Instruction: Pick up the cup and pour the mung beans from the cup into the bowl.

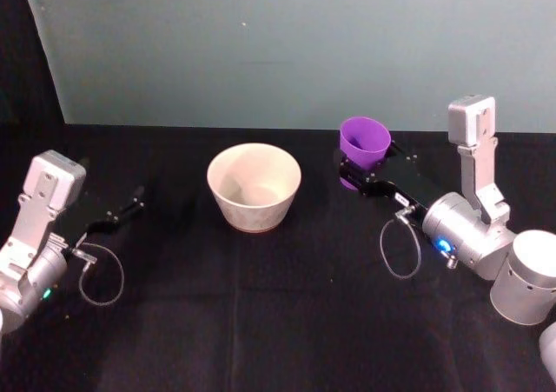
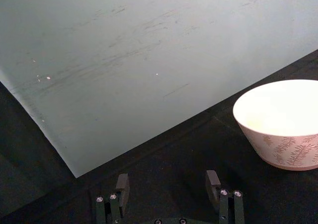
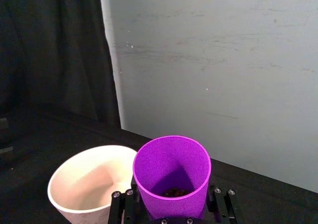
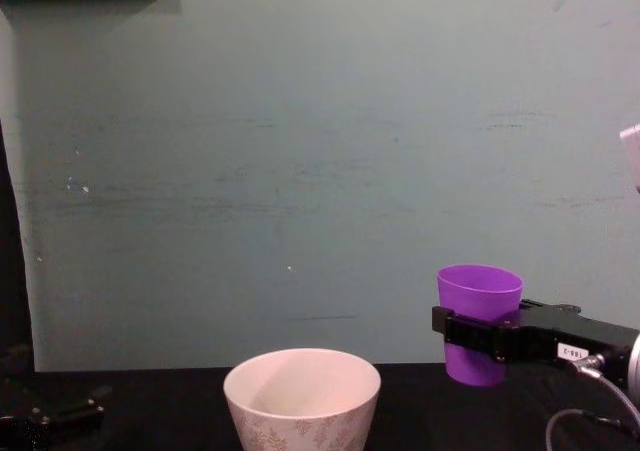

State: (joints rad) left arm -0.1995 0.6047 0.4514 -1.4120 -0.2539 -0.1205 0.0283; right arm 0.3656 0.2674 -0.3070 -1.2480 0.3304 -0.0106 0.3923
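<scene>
The right gripper (image 1: 354,171) holds a purple cup (image 1: 365,140) upright at the right side of a black-draped desk (image 1: 261,314), its dark fingers (image 4: 462,328) clamped on the tumbler's lower half from either side. Seen from the chest, the cup's rim stands clearly higher than the rim of the bowl (image 1: 254,188), and the cup is to the bowl's right, near it but not touching. Whether the cup's base touches the desk cannot be told. From the right wrist, a small heap of dark mung beans (image 3: 174,191) lies at the bottom of the cup, and the bowl's pale inside shows just beyond and to one side. The white bowl, with its grey-brown leaf pattern on the outer wall, stands upright near the middle of the desk. The left gripper (image 1: 130,206) rests low at the desk's left side, well apart from the bowl, its two fingers (image 2: 122,185) spread apart with nothing between them; from its wrist camera the bowl sits off to one side. A plain teal wall (image 1: 261,44) closes the scene behind the desk.
</scene>
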